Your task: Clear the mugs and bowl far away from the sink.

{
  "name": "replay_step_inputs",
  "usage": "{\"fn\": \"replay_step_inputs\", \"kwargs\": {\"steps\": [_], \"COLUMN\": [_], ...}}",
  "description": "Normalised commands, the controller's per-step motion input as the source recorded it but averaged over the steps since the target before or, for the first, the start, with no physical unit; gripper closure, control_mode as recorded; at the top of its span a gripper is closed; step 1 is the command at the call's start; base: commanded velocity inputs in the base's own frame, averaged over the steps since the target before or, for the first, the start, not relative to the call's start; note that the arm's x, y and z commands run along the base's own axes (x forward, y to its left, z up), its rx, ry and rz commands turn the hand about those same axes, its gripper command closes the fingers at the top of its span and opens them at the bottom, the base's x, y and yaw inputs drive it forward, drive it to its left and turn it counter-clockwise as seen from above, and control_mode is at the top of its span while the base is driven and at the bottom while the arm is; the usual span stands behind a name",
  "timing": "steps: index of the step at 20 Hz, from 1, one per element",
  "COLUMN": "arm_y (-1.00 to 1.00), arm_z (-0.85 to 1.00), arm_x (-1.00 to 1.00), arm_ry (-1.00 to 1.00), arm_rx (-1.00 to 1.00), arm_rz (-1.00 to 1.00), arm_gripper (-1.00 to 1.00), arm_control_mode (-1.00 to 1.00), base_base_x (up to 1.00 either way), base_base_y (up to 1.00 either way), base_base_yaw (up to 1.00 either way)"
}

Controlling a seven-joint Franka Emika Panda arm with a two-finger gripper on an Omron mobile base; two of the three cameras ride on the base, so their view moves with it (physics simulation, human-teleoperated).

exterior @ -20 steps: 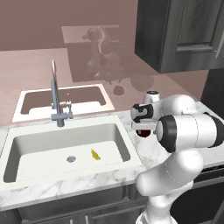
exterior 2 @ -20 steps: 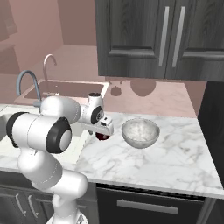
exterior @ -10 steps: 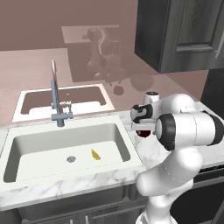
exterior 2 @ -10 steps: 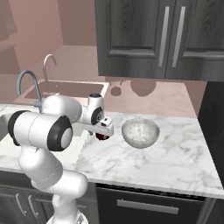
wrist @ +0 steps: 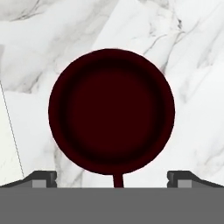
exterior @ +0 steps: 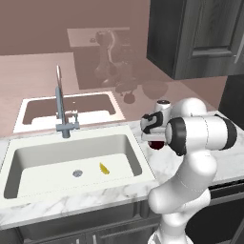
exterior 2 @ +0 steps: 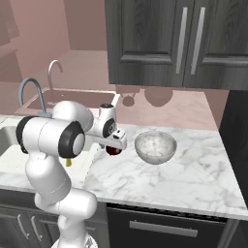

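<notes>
Your pincer hangs straight over a dark red mug, its two small dark finger tips spread wide apart, one at each side of the round rim and clear of it. Nothing is held between them. In the hand view you look directly down into the mug: a smooth, round, deep maroon cup, darker at the rim and inner wall, with a thin handle stub pointing toward the pincer's base. In the base views the same mug shows only as a small dark red curve just beneath the pincer, sitting on the tabletop.

The tabletop is white marble with soft grey veining, flat and glossy. Near the pincer, on the side away from the basin, stands the bowl: round, deep, shiny, speckled grey-white, upright and apart from the mug. On the pincer's other side lies the sink, a wide white rectangular basin with a round grey drain; a small yellow scrap lies on its floor. A tall arched grey metal faucet rises behind it. Dark wood-grain cabinets with slim metal handles hang above, over a pink, reflective wall.
</notes>
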Motion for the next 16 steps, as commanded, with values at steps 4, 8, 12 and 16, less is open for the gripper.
{"fn": "replay_step_inputs", "kwargs": {"steps": [4,8,12,16], "arm_y": [-0.03,-0.03,-0.08,-0.09], "arm_z": [-0.01,0.0,0.0,0.0], "arm_x": [0.07,-0.01,-0.13,-0.15], "arm_ry": [0.0,0.0,0.0,0.0], "arm_rx": [0.0,0.01,0.03,0.03], "arm_rz": [0.0,0.0,0.0,0.0], "arm_gripper": [-1.0,-1.0,-1.0,-1.0], "arm_control_mode": [-1.0,-1.0,-1.0,-1.0], "base_base_x": [0.0,0.0,0.0,0.0], "base_base_y": [0.0,0.0,0.0,0.0], "base_base_yaw": [0.0,0.0,0.0,0.0]}}
